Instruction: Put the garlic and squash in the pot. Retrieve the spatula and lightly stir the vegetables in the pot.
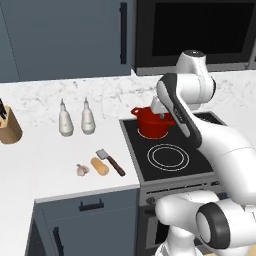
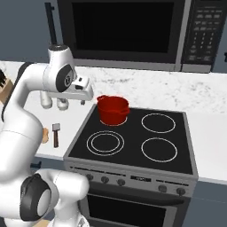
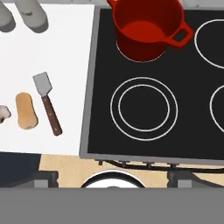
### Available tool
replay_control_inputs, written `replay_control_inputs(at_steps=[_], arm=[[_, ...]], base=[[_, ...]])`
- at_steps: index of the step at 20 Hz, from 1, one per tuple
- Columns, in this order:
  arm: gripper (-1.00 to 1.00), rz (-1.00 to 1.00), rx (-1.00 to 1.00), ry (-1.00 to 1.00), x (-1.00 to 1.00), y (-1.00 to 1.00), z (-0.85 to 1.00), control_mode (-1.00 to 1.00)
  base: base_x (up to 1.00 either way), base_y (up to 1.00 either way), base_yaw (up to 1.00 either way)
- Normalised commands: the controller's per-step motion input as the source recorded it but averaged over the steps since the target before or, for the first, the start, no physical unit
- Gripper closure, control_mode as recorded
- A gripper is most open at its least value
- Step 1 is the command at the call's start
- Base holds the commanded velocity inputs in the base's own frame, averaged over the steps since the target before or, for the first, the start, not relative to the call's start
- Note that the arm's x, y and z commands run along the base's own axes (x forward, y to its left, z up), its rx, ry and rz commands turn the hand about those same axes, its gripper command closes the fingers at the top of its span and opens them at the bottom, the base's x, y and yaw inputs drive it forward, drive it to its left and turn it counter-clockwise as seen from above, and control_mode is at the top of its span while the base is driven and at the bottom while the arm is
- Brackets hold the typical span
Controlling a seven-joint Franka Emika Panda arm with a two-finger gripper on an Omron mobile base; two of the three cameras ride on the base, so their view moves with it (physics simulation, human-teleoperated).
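- Pot (image 3: 148, 27): red, deep, two side handles, on the back-left burner of the black stove (image 3: 192, 109). The hand view looks into it; only its red floor is seen, nothing inside.
- Garlic (image 1: 82, 170), squash (image 1: 99, 166) and spatula (image 1: 110, 162) lie in a row on the white worktop (image 1: 45, 165), left of the stove and near the worktop's front edge. Garlic just beside the squash; spatula between squash and stove edge, blade pointing toward the wall.
- Two pale bottles (image 1: 76, 119) stand further back on the worktop; a knife block (image 1: 9, 127) sits at the far left.
- Gripper (image 2: 84, 94): raised high in front of the stove, well short of the pot, jaws released and spread wide, holding nothing.
- Open room: bare worktop between bottles and vegetables; the three other burners are free.
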Motion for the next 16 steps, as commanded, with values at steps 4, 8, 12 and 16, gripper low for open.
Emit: replay_control_inputs(at_steps=[4, 8, 12, 16], arm=[[-1.00, 0.00, 0.00, 0.00, 0.00, 0.00, 0.00, 1.00], [-1.00, 0.00, 0.00, 0.00, 0.00, 0.00, 0.00, 1.00], [-1.00, 0.00, 0.00, 0.00, 0.00, 0.00, 0.00, 1.00], [-1.00, 0.00, -0.01, 0.00, 0.14, 0.26, -0.03, -1.00]], base=[[0.53, 0.39, 0.00], [0.73, 0.43, 0.00], [0.63, 0.43, 0.00], [0.12, 0.10, 0.00]])
